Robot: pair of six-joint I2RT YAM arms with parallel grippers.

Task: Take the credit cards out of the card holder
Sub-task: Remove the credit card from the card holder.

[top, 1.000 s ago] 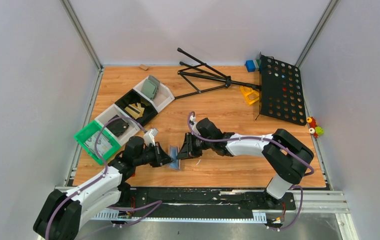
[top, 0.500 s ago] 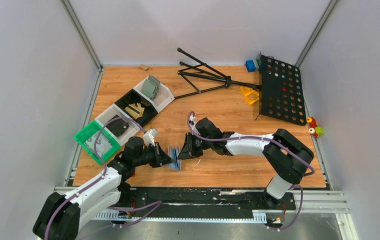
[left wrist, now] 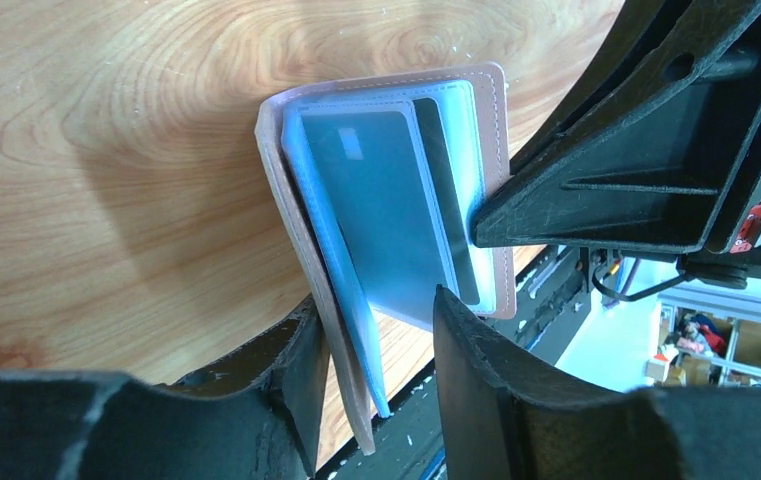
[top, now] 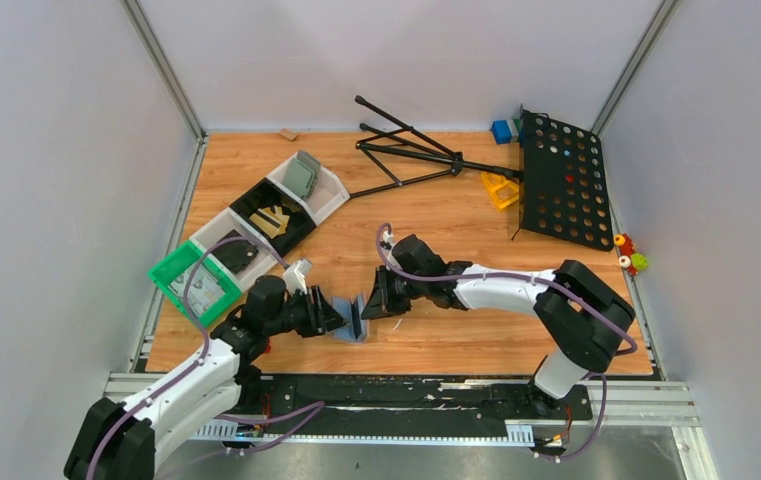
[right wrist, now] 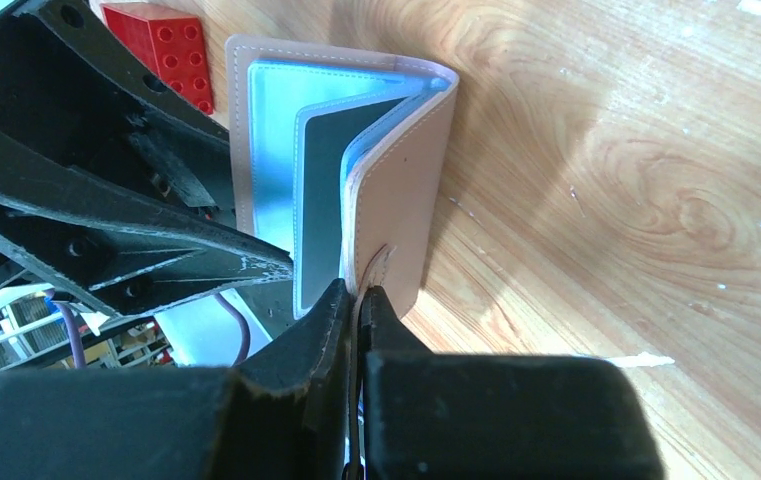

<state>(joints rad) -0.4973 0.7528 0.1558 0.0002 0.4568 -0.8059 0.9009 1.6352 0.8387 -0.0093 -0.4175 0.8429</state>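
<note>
The card holder stands on edge on the wooden table, spread open like a book between my two grippers. My right gripper is shut on its salmon-tan cover flap. My left gripper is open, with the other tan flap and a blue inner leaf between its fingers, lying against one finger. A dark card sits in a pale blue pocket. A dark panel also shows inside in the right wrist view. In the top view the left gripper and the right gripper face each other.
A green bin, a black bin and a white bin holding a grey-green holder line the left side. A black folding stand and a black perforated board lie at the back right. A red brick lies near the holder.
The card holder has spread wider open. My left gripper has shifted slightly left, away from the right gripper. The right gripper has barely moved.
</note>
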